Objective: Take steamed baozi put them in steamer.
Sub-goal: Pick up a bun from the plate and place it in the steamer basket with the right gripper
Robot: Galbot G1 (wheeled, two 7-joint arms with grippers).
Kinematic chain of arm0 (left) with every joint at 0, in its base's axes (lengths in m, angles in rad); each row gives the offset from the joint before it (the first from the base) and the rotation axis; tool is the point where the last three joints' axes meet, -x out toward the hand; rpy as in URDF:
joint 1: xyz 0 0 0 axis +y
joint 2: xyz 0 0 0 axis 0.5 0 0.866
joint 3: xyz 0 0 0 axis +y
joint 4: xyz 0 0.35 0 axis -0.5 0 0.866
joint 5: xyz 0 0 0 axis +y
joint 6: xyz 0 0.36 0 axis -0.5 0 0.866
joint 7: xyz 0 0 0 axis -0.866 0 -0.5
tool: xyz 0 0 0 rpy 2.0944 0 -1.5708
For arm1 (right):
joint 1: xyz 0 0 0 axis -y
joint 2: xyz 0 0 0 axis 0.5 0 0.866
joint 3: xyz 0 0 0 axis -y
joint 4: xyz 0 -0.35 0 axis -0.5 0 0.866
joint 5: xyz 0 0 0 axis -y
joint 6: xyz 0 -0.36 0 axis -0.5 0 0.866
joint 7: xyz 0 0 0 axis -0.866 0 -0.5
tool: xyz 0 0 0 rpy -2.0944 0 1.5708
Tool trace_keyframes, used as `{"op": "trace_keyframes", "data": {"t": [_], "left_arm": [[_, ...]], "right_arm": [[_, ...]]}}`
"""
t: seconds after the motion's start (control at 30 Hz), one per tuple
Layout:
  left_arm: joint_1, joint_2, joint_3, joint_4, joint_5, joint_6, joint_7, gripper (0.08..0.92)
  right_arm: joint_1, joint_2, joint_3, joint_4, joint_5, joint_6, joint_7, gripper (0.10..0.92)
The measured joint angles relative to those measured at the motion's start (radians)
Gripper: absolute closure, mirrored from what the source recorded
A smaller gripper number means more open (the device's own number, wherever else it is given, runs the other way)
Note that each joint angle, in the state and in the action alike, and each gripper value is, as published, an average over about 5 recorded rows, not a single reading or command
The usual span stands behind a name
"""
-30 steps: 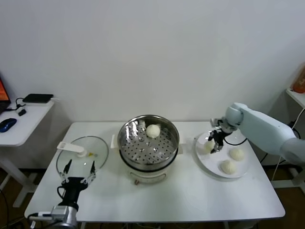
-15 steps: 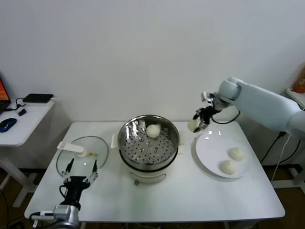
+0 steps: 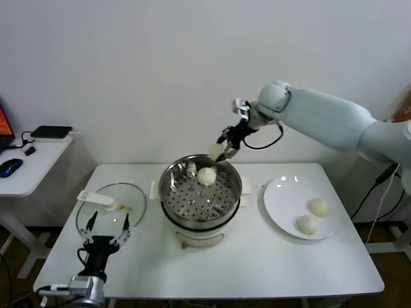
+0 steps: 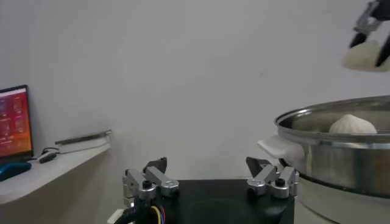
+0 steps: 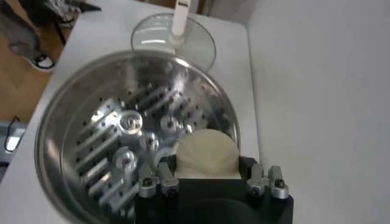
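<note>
bun over the pot

a baozi [image 3: 215, 151] hangs above the steamer [image 3: 200, 192] back rim, pinched in the right gripper [image 3: 224, 146]. another bun [image 3: 206, 176] sits inside; two [image 3: 319, 206] rest on the plate [image 3: 282, 199]. left gripper [image 3: 106, 232] spread apart near the glass lid [image 3: 110, 205].

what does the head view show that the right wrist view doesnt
Only the head view shows the white plate with two baozi on it, the left gripper open near the table's front edge, and the side desk. Only the right wrist view shows the perforated tray close up from directly above. Both show the steamer, the glass lid, and the right gripper shut on a baozi over the steamer's far rim.
</note>
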Motion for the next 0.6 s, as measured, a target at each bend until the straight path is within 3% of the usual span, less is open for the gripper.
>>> {"op": "trace_keyframes", "data": {"t": [0.6], "left_arm": [[0.008,0.006,-0.009,-0.009,-0.003,-0.003,0.000,0.177]], "right_arm": [[-0.074,0.158,-0.045,-0.027,0.011,-0.008,0.012,0.364]]}}
